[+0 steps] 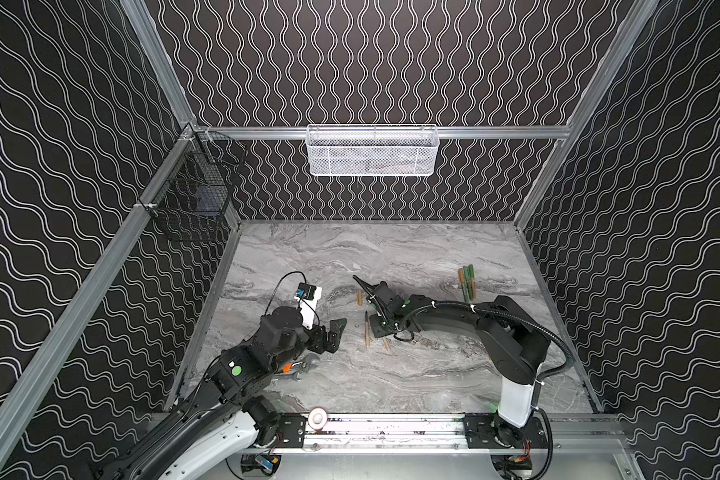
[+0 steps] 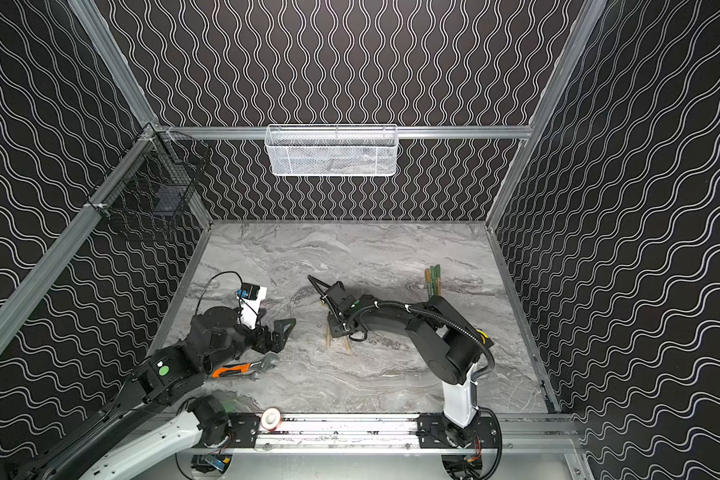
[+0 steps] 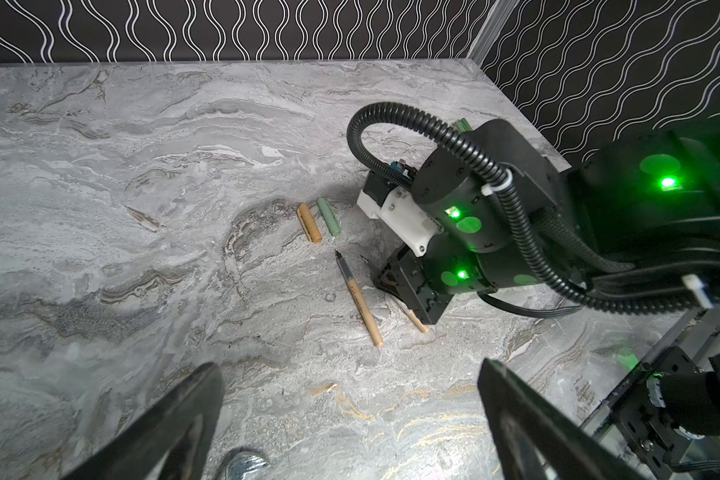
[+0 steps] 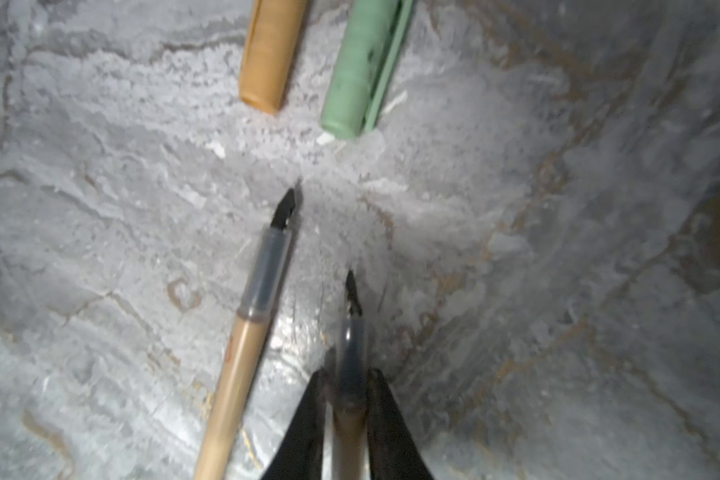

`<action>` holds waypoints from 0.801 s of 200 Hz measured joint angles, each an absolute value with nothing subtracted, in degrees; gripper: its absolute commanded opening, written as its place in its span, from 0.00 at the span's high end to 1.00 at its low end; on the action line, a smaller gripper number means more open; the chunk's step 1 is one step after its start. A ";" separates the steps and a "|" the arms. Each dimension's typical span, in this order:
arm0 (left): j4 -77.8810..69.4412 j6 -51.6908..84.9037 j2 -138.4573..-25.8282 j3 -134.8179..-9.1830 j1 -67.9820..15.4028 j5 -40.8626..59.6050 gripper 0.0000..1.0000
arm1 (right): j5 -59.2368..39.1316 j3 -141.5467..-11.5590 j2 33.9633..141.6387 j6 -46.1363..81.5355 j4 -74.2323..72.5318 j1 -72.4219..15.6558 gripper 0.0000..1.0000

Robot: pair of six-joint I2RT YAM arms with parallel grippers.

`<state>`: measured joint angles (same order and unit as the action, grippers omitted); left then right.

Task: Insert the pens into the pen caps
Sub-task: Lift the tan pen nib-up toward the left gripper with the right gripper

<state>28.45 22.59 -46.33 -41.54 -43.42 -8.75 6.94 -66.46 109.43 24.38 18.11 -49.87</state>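
Observation:
My right gripper [image 4: 348, 380] is shut on a tan pen [image 4: 352, 349] low over the table, its dark tip pointing at a green pen cap [image 4: 362, 70]. A second tan pen [image 4: 242, 353] lies free beside it, with a tan pen cap [image 4: 271, 54] beyond its tip. In a top view the free pen [image 1: 367, 330] lies just left of the right gripper [image 1: 380, 328], and the green cap is hidden there. My left gripper [image 3: 350, 370] hovers open and empty, short of the pens [image 3: 360, 301].
A bundle of tan and green capped pens [image 1: 467, 282] lies at the right back of the table. An orange-handled wrench [image 2: 246, 368] lies under the left arm. A white mesh basket [image 1: 371, 151] hangs on the back wall, a black wire basket [image 1: 196, 195] on the left wall.

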 measured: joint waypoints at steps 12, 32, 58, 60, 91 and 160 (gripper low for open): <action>28.40 22.74 -46.28 -41.43 -43.42 -8.71 0.01 | 6.92 -66.37 109.49 24.40 17.56 -49.87 0.84; 28.40 23.68 -46.72 -41.08 -43.42 -8.38 0.01 | 6.50 -65.41 108.99 24.60 16.12 -49.80 0.86; 28.23 23.79 -47.13 -40.18 -43.42 -7.22 0.01 | 5.08 -63.92 106.65 24.84 16.32 -49.80 0.86; 28.16 23.79 -47.13 -40.12 -43.42 -7.11 0.01 | 5.08 -63.79 106.37 24.84 16.32 -49.80 0.86; 26.89 23.81 -47.46 -39.07 -43.42 -4.99 0.01 | 3.77 -60.66 100.57 24.67 13.82 -49.39 0.87; 17.47 23.62 -48.12 -36.12 -43.42 6.37 0.02 | -9.87 -48.40 80.99 21.85 -5.61 -47.18 0.86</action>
